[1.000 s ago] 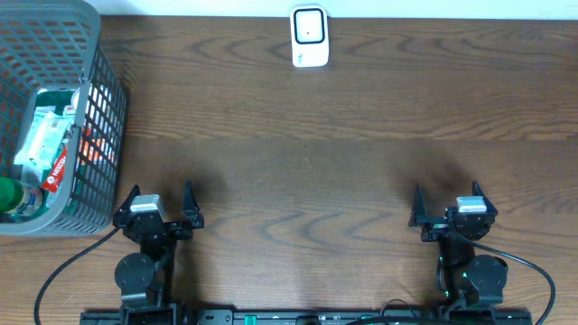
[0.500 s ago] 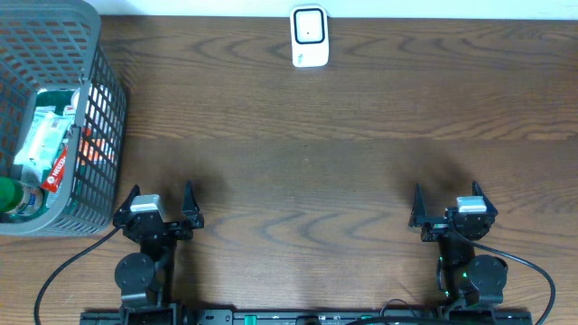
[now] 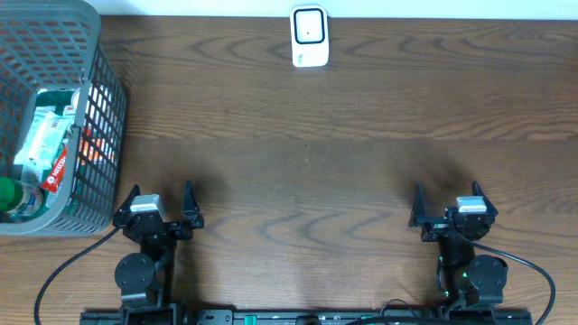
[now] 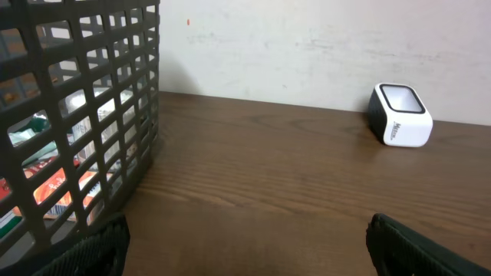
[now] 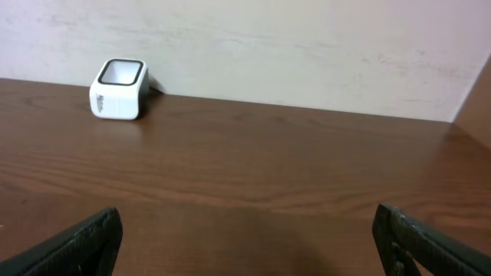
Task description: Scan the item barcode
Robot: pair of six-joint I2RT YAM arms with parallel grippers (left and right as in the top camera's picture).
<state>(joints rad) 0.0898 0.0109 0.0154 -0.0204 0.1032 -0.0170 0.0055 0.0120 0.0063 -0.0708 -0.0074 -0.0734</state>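
Observation:
A white barcode scanner (image 3: 309,36) with a dark window stands at the table's far edge, middle; it shows in the left wrist view (image 4: 399,116) and the right wrist view (image 5: 118,89) too. Packaged items (image 3: 43,144) lie in a grey mesh basket (image 3: 90,126) at the far left, seen through its wall (image 4: 77,138) from the left wrist. My left gripper (image 3: 161,200) rests open near the front edge, just right of the basket, holding nothing. My right gripper (image 3: 446,200) stands open at the front right, also with nothing in it.
A green bottle top (image 3: 7,194) pokes up at the basket's near left corner. A pale wall (image 5: 307,46) rises behind the table's far edge. Bare wood (image 3: 307,181) lies between the grippers and the scanner.

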